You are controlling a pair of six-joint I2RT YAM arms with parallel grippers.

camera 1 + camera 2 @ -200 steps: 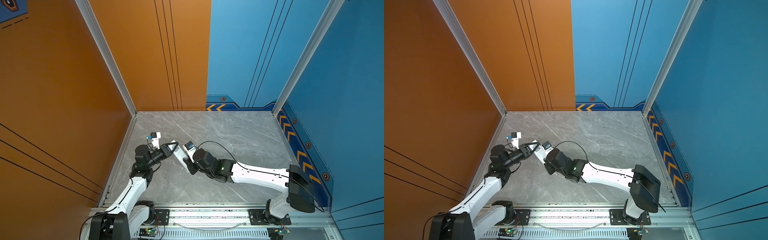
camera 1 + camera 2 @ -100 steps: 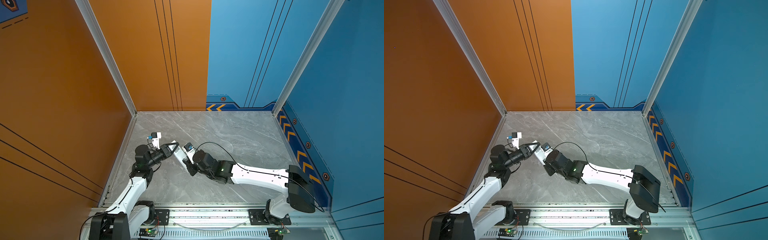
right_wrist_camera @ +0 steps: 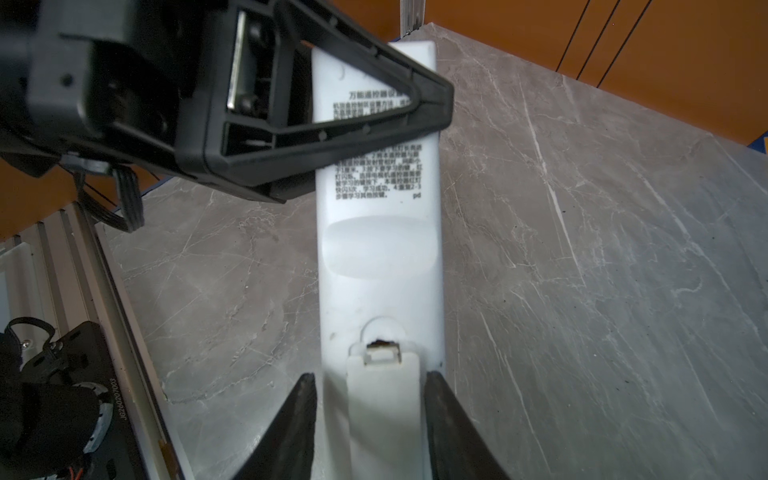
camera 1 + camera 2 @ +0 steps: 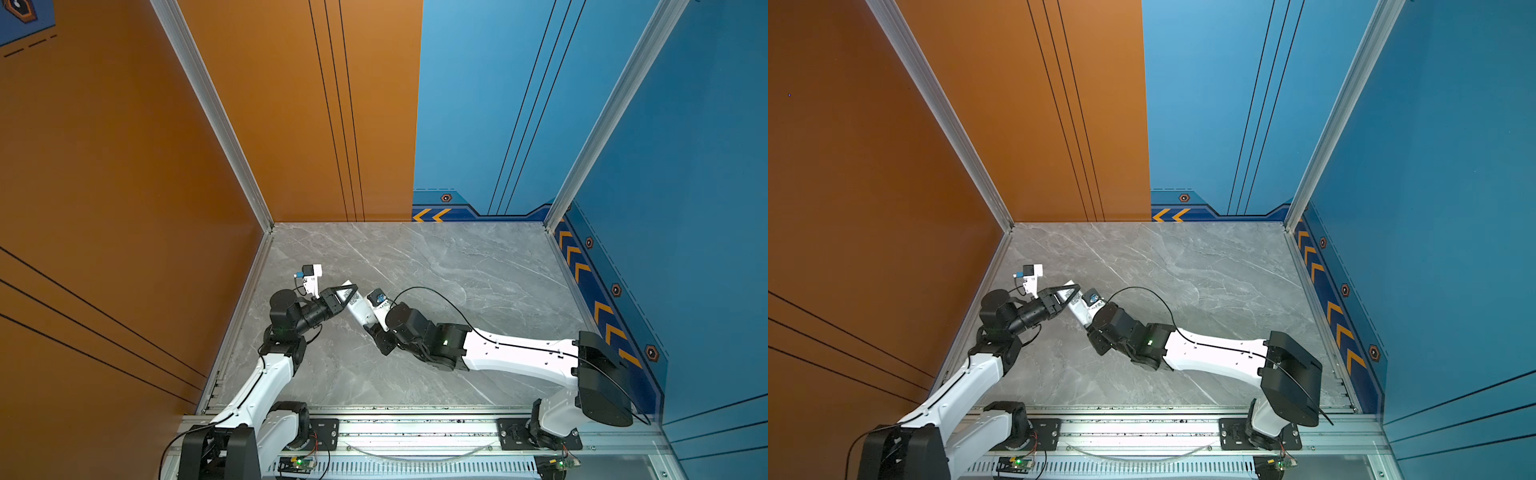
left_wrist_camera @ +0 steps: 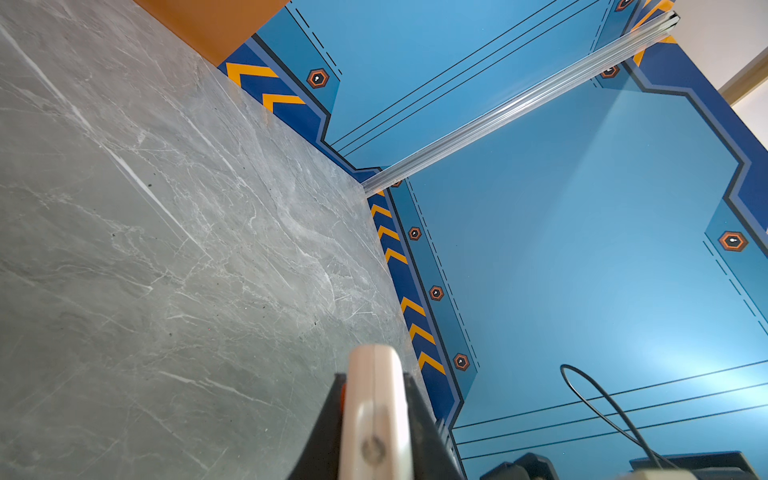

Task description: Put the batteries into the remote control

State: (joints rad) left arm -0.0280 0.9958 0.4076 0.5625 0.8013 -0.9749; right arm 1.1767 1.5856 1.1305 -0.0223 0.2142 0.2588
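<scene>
Risk of remote control [image 3: 376,257] twisting in left claw [image 3: 432,99], pinching its far end, with right claw [image 3: 370,399] spread beside its battery cover [image 3: 382,390].

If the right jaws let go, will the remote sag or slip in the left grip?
The remote control looks like rigid plastic, so sag is unlikely. The left gripper clamps only its far end; smooth glossy casing may pivot or slip. The right gripper flanks the cover end.

Two white-shelled arms [image 4: 519,357] with black joints [image 4: 436,340], thin black cables [image 4: 432,291], black triangular openwork gripper fingers [image 3: 316,104].
</scene>
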